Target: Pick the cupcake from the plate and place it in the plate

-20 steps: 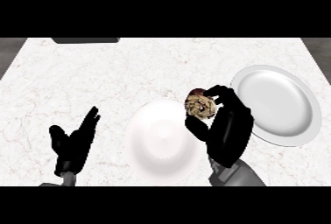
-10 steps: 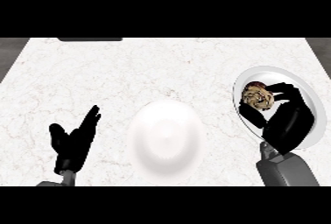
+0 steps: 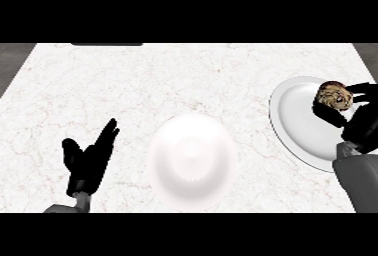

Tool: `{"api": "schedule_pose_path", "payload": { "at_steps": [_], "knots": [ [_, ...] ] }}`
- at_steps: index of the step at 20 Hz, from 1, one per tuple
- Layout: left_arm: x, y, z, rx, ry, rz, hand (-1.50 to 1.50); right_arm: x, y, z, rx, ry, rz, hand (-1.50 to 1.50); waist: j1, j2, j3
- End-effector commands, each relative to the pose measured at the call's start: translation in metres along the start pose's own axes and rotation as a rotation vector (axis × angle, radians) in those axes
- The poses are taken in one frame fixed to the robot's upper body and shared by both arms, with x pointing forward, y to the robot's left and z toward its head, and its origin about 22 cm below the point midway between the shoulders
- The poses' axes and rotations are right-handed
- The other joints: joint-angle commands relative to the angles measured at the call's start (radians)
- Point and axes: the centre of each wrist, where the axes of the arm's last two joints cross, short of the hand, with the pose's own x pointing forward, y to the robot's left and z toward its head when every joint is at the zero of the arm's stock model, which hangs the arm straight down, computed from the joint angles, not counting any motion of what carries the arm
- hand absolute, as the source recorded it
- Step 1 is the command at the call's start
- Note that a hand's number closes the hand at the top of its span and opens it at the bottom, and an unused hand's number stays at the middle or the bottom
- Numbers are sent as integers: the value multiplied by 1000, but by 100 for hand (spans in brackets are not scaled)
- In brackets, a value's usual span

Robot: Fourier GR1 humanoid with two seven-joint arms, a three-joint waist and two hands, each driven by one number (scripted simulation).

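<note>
Your right hand (image 3: 358, 117) is curled round the cupcake (image 3: 334, 96), thumb on one side and fingers on the other, holding it over the far part of the right-hand plate (image 3: 295, 125). Whether the cupcake's base touches the plate surface cannot be told from this view; the hand hides the underside.

The centre plate (image 3: 192, 159) lies on the desk (image 3: 148, 80) with nothing on it, well apart from the cupcake. Your left hand (image 3: 90, 159) rests open near the lower left, fingers up, holding nothing.

Risks noted:

1. Position on the plate. The cupcake sits toward the far rim, not the middle. If you release there, the sloped edge could tip it or let it roll off onto the desk.

2. Height at release. If the base is not yet down, opening the fingers lets the cupcake fall and it may land on its side.

3. Withdrawal. Your fingers wrap closely round the cupcake. Pulling the hand back before they are fully spread could drag or topple it.

4. The plate itself lies close to the right edge of view, and your forearm crosses its near rim; a low retreat could nudge the plate.
</note>
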Motion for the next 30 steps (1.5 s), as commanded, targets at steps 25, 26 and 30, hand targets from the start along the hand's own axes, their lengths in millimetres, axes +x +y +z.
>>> {"api": "schedule_pose_path", "payload": {
  "at_steps": [25, 26, 30],
  "knots": [
    [-5, 19, 1, -3, 38, 18, 0, -118, -15, -68, 165, 201, -416, -150, -9, 1, -5],
    [-10, 2, 5, 7, 43, 2, 0, -116, -18, -72, 191, 207, -430, -150, -11, -1, -6],
    [-2, 5, 11, 5, 52, 8, 0, -137, -42, -53, 331, 189, -492, -150, -25, -7, -7]
  ]
}}
